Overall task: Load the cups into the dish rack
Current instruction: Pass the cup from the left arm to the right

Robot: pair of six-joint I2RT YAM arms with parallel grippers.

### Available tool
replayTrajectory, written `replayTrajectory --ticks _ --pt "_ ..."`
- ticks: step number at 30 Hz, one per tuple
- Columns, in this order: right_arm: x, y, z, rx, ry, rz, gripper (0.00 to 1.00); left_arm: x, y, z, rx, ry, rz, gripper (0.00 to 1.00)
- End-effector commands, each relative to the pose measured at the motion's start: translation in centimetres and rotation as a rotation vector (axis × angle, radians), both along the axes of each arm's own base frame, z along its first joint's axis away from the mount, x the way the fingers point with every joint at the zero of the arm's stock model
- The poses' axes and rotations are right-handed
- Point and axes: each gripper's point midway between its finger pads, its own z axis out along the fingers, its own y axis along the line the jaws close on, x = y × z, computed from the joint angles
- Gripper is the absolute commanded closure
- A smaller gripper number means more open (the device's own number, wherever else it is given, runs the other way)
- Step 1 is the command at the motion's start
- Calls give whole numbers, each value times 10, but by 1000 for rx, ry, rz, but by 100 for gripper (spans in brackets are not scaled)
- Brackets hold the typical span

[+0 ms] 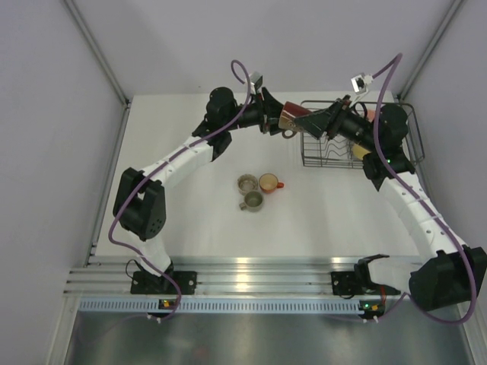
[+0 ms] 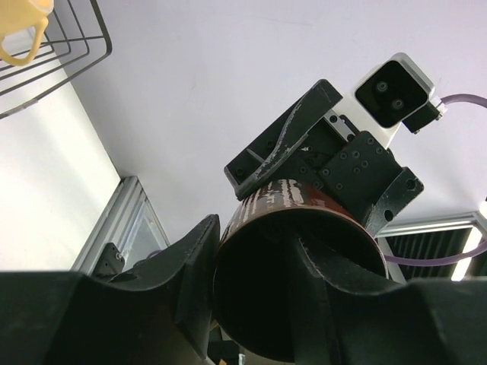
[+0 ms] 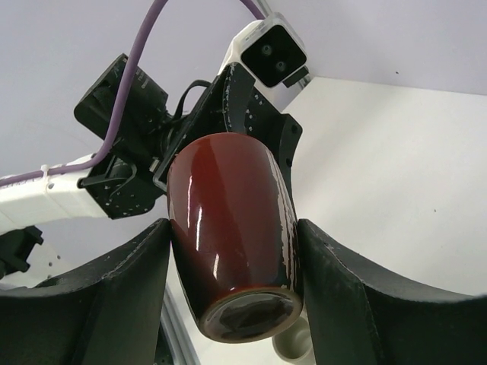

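Observation:
The dark brown cup (image 1: 291, 118) hangs in the air just left of the dish rack (image 1: 319, 163), between both arms. My left gripper (image 1: 278, 119) is partly open around its rim, one finger inside the cup (image 2: 283, 195) and one outside. My right gripper (image 1: 310, 122) is shut on its body near the base (image 3: 228, 205), one finger on each side. A yellow cup (image 1: 359, 150) sits in the rack and also shows in the left wrist view (image 2: 19, 26). A small orange cup (image 1: 268, 182) and two grey-olive cups (image 1: 246, 183) (image 1: 253, 201) stand mid-table.
The black wire rack (image 2: 72, 53) stands at the back right, partly hidden by my right arm. Something pinkish (image 1: 370, 115) shows in the rack behind the right wrist. A grey cup (image 3: 293, 346) shows below the held cup. White walls close off the table's back and sides.

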Motion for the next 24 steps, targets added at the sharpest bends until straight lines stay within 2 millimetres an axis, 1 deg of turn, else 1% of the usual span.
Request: replayTrajectory --ticks 1,4,6,8,10,11,13,14,15,19,21,22,24 --pt "-4 1 23 0 -85 -15 100 -22 9 53 -107 -155 -11 56" --pt "-3 -2 24 0 -89 -25 100 -22 10 51 -122 -138 -11 55" --pt "-2 -5 25 0 -89 -31 100 -23 11 53 -133 -141 -17 57" --pt "-1 -5 24 3 -87 -29 100 -21 11 54 -138 -141 -15 64" --pt "-1 -3 23 10 -84 -16 100 -21 11 56 -145 -143 -18 75" --pt "-1 -2 22 11 -80 -14 100 -22 10 57 -146 -143 -21 83" --pt "-1 -1 19 17 -75 -2 100 -23 10 61 -153 -148 -26 90" --pt "0 0 19 18 -74 1 100 -22 9 61 -153 -148 -26 96" --pt "1 1 18 21 -70 7 100 -22 9 64 -157 -151 -25 99" --pt "2 6 14 26 -54 50 99 -21 8 67 -174 -129 -19 100" --pt "2 9 15 29 -57 66 94 -21 6 67 -189 -103 -20 100" --pt "3 11 14 29 -51 74 85 -21 7 71 -207 -112 -22 100" --pt "3 13 13 28 -48 81 74 -22 6 77 -232 -100 -20 100"
